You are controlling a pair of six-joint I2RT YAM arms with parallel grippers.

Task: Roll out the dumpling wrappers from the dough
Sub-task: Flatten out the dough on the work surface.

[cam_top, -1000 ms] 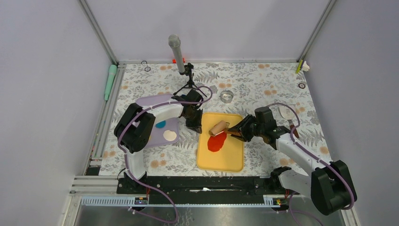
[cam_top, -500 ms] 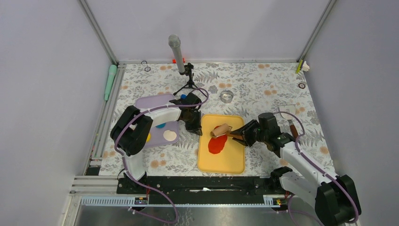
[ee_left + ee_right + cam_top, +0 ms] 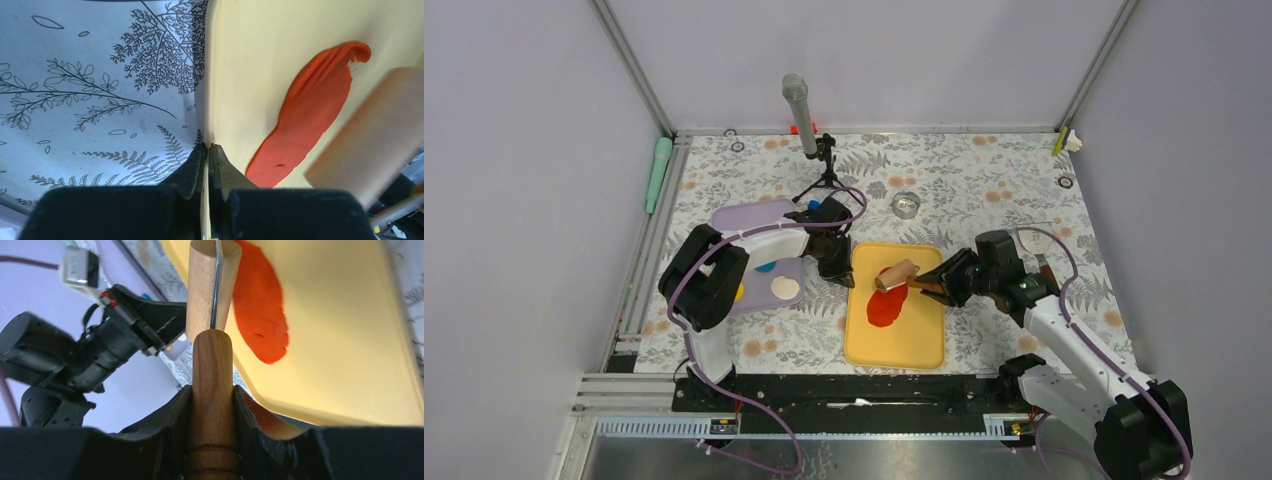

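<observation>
Gripping wooden roller (image 3: 212, 365) by its handle w/ right claw (image 3: 212, 390) — roller head over far end of red dumpling wrapper (image 3: 884, 305), which lies flat on left half of yellow tray (image 3: 919, 340). Pinching tray's left rim w/ left claw (image 3: 206, 150), fingers pressed together — tray on floral bench (image 3: 984, 180).

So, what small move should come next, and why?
Probably roll the roller toward the near edge, across the red dough. The right gripper holds its handle, its head is at the dough's far end, the dough is a long uneven patch, and the left gripper clamps the yellow tray.
</observation>
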